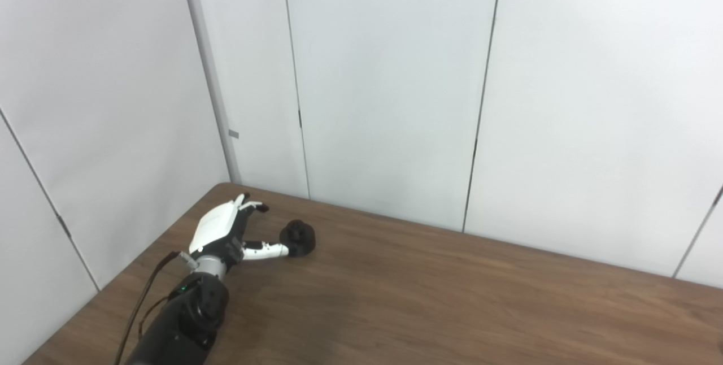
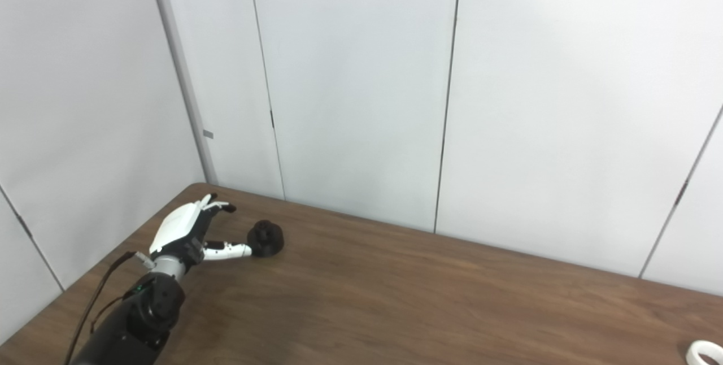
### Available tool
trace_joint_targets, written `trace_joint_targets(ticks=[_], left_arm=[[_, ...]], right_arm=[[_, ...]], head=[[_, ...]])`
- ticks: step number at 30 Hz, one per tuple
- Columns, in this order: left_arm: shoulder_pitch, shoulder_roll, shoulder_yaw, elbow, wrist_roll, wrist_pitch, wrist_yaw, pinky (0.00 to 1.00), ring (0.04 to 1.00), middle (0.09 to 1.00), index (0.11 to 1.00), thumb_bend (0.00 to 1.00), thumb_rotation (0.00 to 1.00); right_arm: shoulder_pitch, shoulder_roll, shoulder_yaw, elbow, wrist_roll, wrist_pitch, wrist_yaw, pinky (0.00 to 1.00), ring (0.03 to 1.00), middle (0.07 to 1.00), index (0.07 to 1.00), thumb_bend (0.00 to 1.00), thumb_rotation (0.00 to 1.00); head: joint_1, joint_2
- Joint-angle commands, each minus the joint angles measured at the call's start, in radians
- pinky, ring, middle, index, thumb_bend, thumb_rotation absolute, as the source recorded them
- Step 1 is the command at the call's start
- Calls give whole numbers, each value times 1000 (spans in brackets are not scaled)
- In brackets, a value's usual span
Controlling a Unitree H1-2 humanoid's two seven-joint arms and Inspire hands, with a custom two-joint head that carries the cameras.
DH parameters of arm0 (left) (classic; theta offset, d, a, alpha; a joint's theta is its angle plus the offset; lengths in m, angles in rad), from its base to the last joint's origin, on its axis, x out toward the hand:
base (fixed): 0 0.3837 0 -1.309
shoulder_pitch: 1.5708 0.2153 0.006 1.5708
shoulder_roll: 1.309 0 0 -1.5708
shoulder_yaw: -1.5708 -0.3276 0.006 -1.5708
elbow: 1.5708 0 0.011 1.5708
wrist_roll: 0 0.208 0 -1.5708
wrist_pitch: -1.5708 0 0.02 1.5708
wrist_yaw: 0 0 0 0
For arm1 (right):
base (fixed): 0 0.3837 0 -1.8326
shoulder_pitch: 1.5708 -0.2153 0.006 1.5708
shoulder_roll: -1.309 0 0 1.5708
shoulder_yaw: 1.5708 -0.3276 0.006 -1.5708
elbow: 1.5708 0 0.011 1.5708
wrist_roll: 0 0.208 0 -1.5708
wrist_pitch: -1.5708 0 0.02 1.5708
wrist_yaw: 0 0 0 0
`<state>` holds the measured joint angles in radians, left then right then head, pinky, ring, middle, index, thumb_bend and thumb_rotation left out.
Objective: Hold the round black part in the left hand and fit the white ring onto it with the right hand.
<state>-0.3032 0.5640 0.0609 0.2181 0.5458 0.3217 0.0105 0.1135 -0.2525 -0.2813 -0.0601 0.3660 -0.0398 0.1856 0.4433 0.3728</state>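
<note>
The round black part (image 1: 298,238) lies on the brown table (image 1: 429,291) near its far left corner. My left hand (image 1: 226,230) is just left of it, open, with its fingers spread. The thumb tip reaches the part's near left side and looks to touch it; the other fingers stay apart from it. The same hand (image 2: 191,228) and black part (image 2: 266,239) show in the right eye view. The white ring (image 2: 705,352) lies flat at the table's near right, cut by the picture's edge. My right hand is out of view.
White wall panels (image 1: 390,88) stand close behind the table's far edge. The table's left edge (image 1: 113,286) runs beside my left forearm. A black cable (image 1: 141,303) trails along that arm.
</note>
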Motion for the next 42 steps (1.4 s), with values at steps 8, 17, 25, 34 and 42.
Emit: trace_joint_targets(ticks=[8,17,25,34,42], left_arm=[[-68,65,-70,55,25,44,-45,1000,1000,1000,932,1000,450],[-107,46,-99,173,-5,36,-45,1000,1000,1000,924,1000,427],[-152,16,-111,314,-34,-18,0,1000,1000,1000,867,1000,358],[-195,-5,-145,411,-59,-58,6,1000,1000,1000,879,1000,319],[-174,-25,-148,385,-120,-235,28,1000,1000,1000,842,1000,301]], right_arm=[[22,-13,-14,5,28,-9,15,883,935,935,878,307,815],[40,-21,-20,-5,33,-11,21,855,910,908,854,305,807],[53,-17,-21,-29,36,4,14,817,875,876,826,295,785],[69,-18,-18,-43,31,-2,11,770,843,856,812,298,776],[79,-12,-13,-58,27,-1,6,747,858,873,797,312,754]], head=[[-5,8],[-8,14],[-17,16],[-29,27],[-37,31]])
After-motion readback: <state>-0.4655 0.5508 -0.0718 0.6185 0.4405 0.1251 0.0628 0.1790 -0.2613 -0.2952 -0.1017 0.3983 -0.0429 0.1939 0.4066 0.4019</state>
